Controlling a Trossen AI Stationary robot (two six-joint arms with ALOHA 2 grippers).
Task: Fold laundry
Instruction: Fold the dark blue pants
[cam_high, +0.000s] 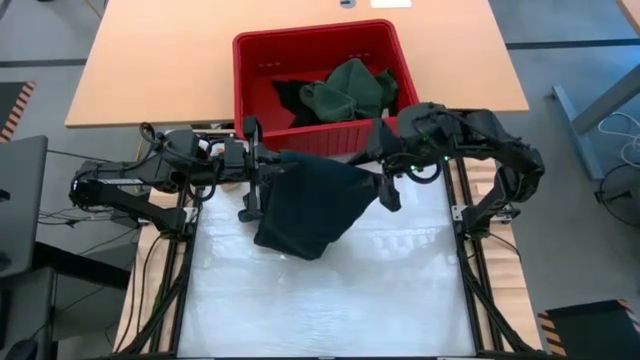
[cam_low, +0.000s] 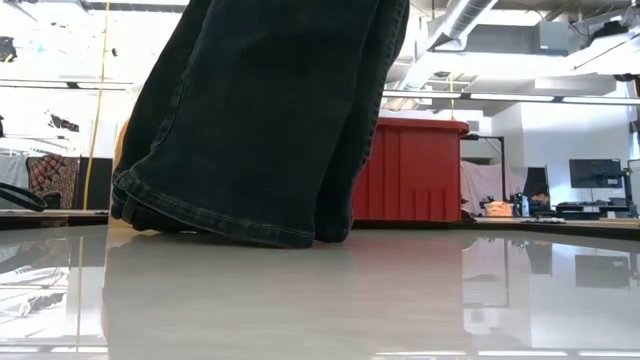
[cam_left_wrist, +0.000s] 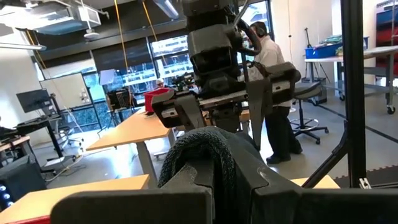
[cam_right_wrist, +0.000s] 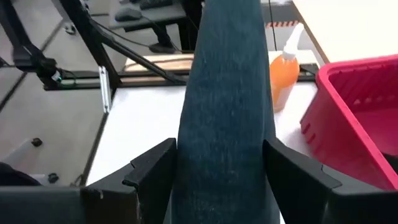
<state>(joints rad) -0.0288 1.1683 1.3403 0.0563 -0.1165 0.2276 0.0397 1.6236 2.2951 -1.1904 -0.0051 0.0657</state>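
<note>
We see a dark garment (cam_high: 310, 205) hanging between the two claws above the white tabletop (cam_high: 330, 300), just in front of the red bin (cam_high: 310, 50). It is a heavy, denim-like cloth with a stitched hem; in the low view its lower edge (cam_low: 230, 225) touches the glossy surface while the rest rises out of sight. From above it forms a rough wedge, wide along the top and narrowing to a drooping corner toward the left side.

The left claw (cam_high: 252, 170) is pressed together on the garment's upper left edge; in the left wrist view a bunched roll of the cloth (cam_left_wrist: 199, 162) sits pinched between its fingers. The right claw (cam_high: 385, 180) holds the upper right edge, its fingers (cam_right_wrist: 155, 165) spread wide with a taut band of cloth (cam_right_wrist: 227, 112) running between them.

Inside the bin lies more laundry (cam_high: 345, 90), a crumpled dark green piece over black ones. An orange bottle (cam_right_wrist: 283, 78) stands near the bin. Most of the white surface in front of the garment lies open, bounded by dark frame rails (cam_high: 175, 290) on either side.

A person (cam_left_wrist: 273, 93) stands in the room beyond.
</note>
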